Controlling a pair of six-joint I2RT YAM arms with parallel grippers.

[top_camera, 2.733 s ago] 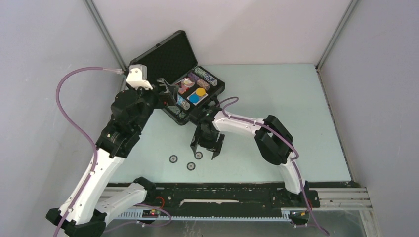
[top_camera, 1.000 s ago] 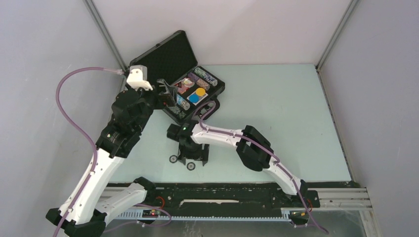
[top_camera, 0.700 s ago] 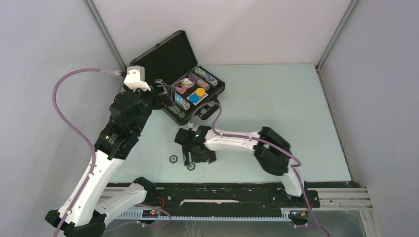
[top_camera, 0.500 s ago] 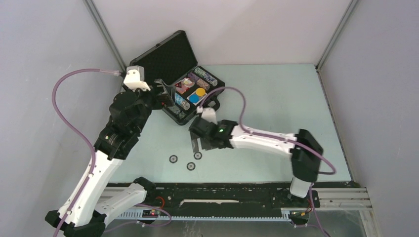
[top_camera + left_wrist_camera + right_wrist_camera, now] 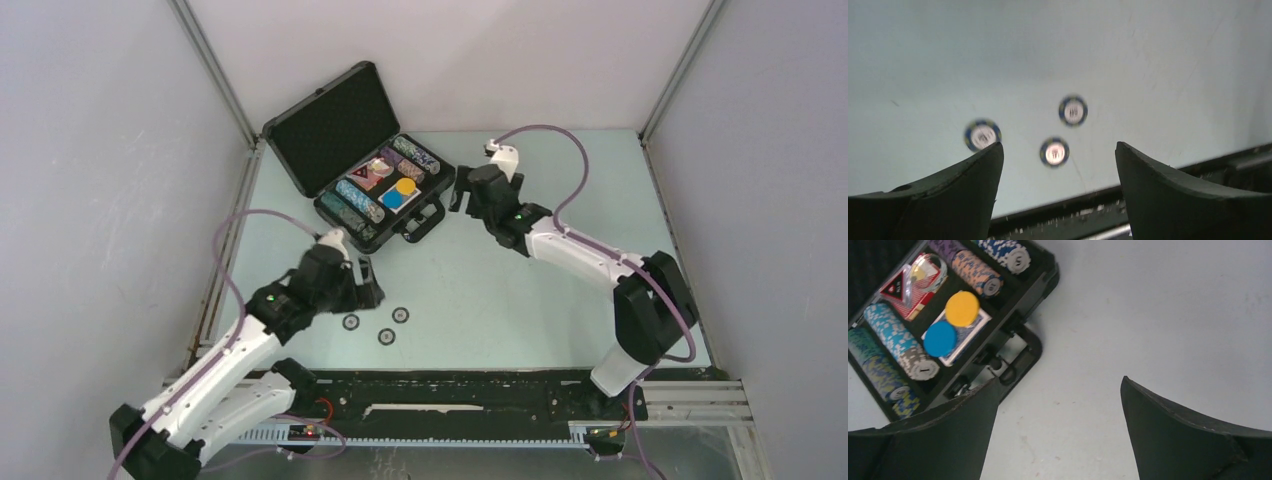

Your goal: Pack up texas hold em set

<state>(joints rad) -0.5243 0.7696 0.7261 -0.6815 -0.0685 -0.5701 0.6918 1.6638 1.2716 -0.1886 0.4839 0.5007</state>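
Three loose chips (image 5: 385, 336): thin rigid discs, judged light and slick, flat on the counter (image 5: 560, 200) near its front edge; pinch by the rim. Open briefcase (image 5: 330, 122) far left. Left pincer (image 5: 366, 288) apart, near the chips; right pincer (image 5: 462, 190) apart, empty, beside the case.

Lab enclosure, grey panel walls (image 5: 90, 150), metal framing (image 5: 212, 75)

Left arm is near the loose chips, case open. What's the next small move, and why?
Probably lower the left claw onto the nearest chip and close on it. The claw is open and empty, that chip lies centred between its jaws in the wrist view, and it lies outside the open case.
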